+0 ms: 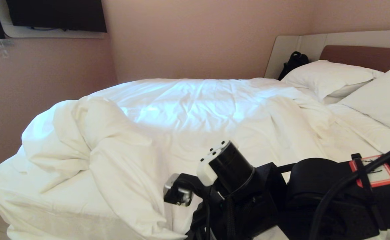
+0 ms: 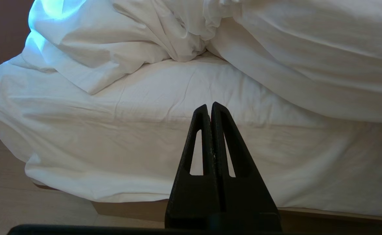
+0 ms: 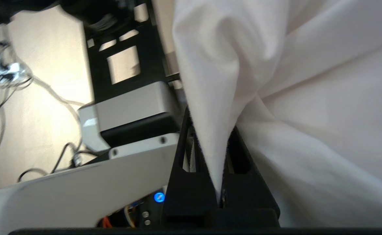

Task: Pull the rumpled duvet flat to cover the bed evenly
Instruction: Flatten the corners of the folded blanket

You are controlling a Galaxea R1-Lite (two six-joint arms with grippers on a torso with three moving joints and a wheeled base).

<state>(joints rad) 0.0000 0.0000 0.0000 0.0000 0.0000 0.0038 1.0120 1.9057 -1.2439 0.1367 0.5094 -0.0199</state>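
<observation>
Here the thick puffy white duvet (image 1: 188,110) lies over the low white-sheeted bed (image 2: 164,137), bunched into a rumpled heap at the foot-end corner, flatter toward two plump white pillows (image 1: 328,78) by the brown headboard (image 1: 361,56). Right gripper (image 3: 215,153) sits at the bed's near edge, jaws clamped on a duvet fold. Left gripper (image 2: 210,107) hangs beside the bed's side edge, jaws closed, empty.

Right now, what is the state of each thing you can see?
duvet: rumpled, bunched at the foot corner, not flat.
bed: sheet bare at the near edge.
pillows: lying at the headboard.
right claw: shut on a duvet fold.
left claw: shut, empty, off the bed.
</observation>
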